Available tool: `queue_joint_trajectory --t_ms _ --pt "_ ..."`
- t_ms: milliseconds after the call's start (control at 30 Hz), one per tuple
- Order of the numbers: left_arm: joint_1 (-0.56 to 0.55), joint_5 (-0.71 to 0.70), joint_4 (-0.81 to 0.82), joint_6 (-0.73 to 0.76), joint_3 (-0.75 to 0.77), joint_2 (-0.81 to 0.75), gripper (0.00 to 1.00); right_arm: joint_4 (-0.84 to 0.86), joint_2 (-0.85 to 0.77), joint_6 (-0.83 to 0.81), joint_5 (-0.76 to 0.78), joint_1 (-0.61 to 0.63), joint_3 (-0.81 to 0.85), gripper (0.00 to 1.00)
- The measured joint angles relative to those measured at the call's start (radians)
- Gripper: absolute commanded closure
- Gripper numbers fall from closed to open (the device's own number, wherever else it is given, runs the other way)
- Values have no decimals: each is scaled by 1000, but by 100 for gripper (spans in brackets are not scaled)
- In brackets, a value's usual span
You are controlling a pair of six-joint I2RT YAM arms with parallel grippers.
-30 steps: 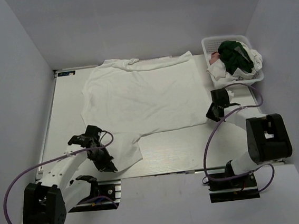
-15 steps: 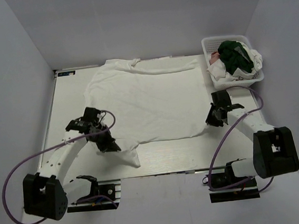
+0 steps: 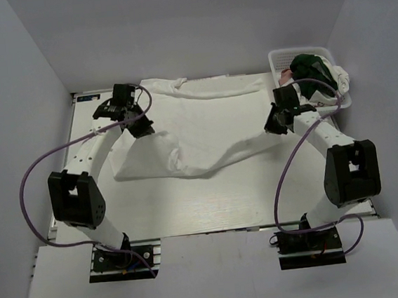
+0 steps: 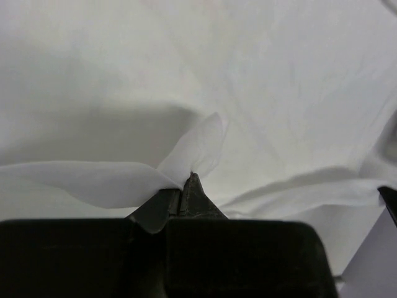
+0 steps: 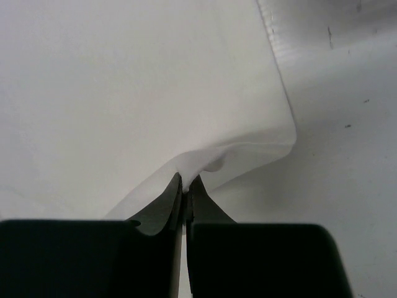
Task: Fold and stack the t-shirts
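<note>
A side edge is sagging between us: we are pinching the shirt point(image 3: 210, 116) with the left gripper point(image 3: 143, 129) and right gripper point(image 3: 273, 126), both closed on cloth above the table point(image 3: 211, 204). Its far side edge is lying just far of both grippers, running left-right, equally near each.

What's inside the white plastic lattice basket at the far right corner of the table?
The white plastic lattice basket holds a crumpled dark green cloth on top, white cloth beside it, a sliver of pink cloth. Anything beneath is covered.
</note>
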Motion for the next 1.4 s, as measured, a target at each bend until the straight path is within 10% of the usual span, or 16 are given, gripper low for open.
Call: queue_joint_trajectory --t_ms 767,967,1033,1133,1267,1400 --pt "94 -180 378 232 204 328 98 -172 359 5 146 -41 374 92" --pt "108 -171 411 270 340 502 40 -171 443 10 180 -47 460 71" --pt "119 -146 436 285 409 571 0 -170 462 7 191 -47 496 43" --pt "133 -113 443 304 576 703 0 -165 466 -13 186 -40 530 10" --pt "147 -109 381 317 710 793 0 -135 443 -61 144 -22 516 10" --pt "155 -125 390 313 466 648 0 -90 374 -108 92 7 424 10"
